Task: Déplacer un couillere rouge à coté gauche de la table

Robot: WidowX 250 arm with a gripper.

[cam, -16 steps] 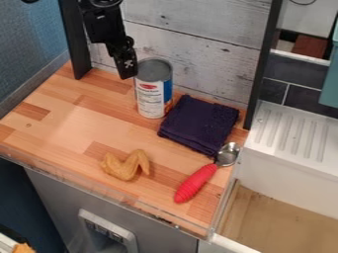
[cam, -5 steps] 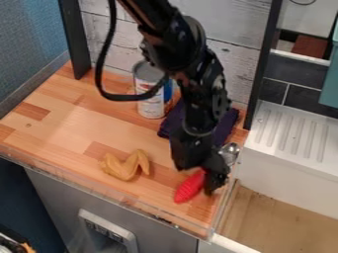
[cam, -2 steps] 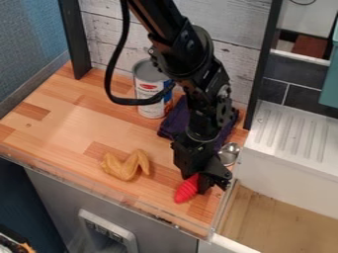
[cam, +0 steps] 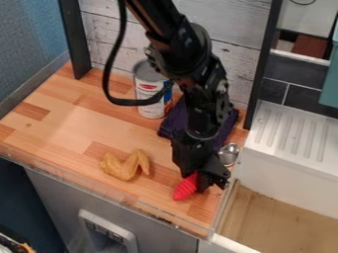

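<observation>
Spoon [cam: 185,189] with a red handle: we see it lying on the wooden surface [cam: 63,113], out towards four o'clock from the middle. Its metal bowl points to about one o'clock, near the right edge, and its handle's end to about seven.

Our black arm [cam: 198,89] comes in from the top edge between eleven and twelve o'clock and slants down over the spoon, with a looped cable [cam: 106,74] on its nine o'clock side. We find the jaws right at the handle, covering its upper part, but we cannot tell from here whether they stand wide, narrow or clamped on it.

At about ten o'clock from the handle we see a tan, wing-shaped piece [cam: 121,168], lying apart from the spoon. Near one o'clock on the surface a can [cam: 150,99] stands upright, with a dark folded cloth [cam: 173,121] just beside it, partly behind the arm. Beyond the surface, at three o'clock, we have a white ribbed drainboard [cam: 290,141].
</observation>
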